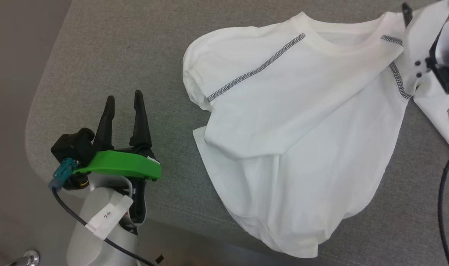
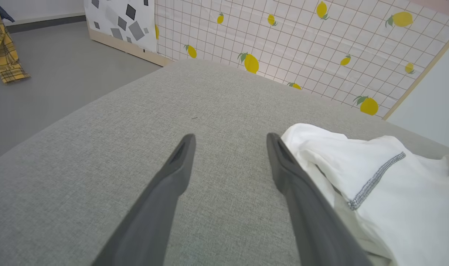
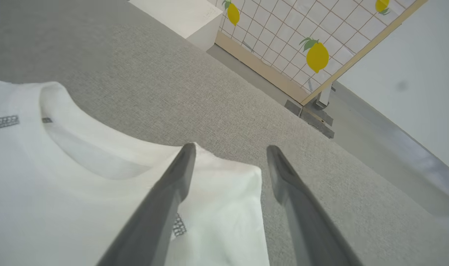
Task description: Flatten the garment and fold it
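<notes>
Right now the white garment [image 1: 302, 129] lies on the grey table [image 1: 117, 48], over on the robot's right side. It is not flat. It has bumps and folds, and one sleeve is bunched up. Its neck hole points away from the robot, and its bottom edge comes close to the near edge of the table. Dark zigzag stitching [image 1: 257, 68] runs down from the neck. The left gripper [image 1: 123, 95] is wide open and holds nothing. It hovers over bare table, near the bunched sleeve but not touching it. The right gripper [image 3: 230, 149] is open too and holds nothing. One of its fingers [image 3: 165, 199] is over the garment's shoulder by the neck, and the other is over bare table.
</notes>
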Controlling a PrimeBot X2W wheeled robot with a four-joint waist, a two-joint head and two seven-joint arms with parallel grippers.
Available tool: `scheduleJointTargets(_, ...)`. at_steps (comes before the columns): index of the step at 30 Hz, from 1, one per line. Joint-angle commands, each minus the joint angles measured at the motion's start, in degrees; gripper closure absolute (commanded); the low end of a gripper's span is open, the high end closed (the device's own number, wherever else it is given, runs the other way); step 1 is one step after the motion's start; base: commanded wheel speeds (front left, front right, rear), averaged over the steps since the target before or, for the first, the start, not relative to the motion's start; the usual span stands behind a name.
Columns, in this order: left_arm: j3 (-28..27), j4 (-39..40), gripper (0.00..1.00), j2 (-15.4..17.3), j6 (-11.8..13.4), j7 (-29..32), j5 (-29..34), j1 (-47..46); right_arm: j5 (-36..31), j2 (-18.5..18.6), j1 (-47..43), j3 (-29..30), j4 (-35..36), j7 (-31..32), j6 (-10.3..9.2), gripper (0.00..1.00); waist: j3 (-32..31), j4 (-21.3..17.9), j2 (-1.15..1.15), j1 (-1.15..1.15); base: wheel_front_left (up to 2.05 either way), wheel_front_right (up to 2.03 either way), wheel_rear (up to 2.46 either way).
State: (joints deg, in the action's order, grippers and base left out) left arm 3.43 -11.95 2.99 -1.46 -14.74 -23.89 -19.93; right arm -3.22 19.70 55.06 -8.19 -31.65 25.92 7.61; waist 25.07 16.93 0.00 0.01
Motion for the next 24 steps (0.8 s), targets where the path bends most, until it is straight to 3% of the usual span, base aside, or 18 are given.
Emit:
scheduleJointTargets(1, -0.6, -0.1, 0.0, -0.1, 0.0, -0.3, 0.7, 0.6, 1.2, -0.8, -2.9, 1.0, 0.7, -1.8, -0.12, 0.0, -2.6, -2.2, 0.0, -0.01, 0.0, 0.0, 0.0)
scheduleJointTargets(6, -2.4, -0.5, 0.0, -0.1, -0.3, -0.3, 2.3, 3.4, 5.0, -3.8, -13.7, 2.6, 6.1, -6.6, -0.12, 0.0, -7.0, -5.7, 0.0, -0.01, 0.0, 0.0, 0.0)
scheduleJointTargets(15, -3.0, -2.5, 0.0, 0.7, -0.7, -0.2, 5.0, 6.4, 8.6, -12.2, -36.0, 8.5, 23.7, -15.7, -0.12, 0.0, -12.5, -11.3, 0.0, -0.01, 0.0, 0.0, 0.0)
scheduleJointTargets(19, -1.5, -3.9, 0.0, 2.0, -1.1, 1.5, 6.4, 3.2, 9.2, -15.3, -43.3, 12.0, 29.3, -19.1, -0.12, 0.0, -12.7, -13.0, 0.0, -0.01, 0.0, 0.0, 0.0)
scheduleJointTargets(24, 1.1, -7.9, 0.0, 4.3, -1.7, 7.5, 8.6, -5.1, 9.8, -16.6, -48.0, 12.5, 33.5, -19.8, -0.12, 0.0, -11.2, -15.8, 0.0, -0.01, 0.0, 0.0, 0.0)
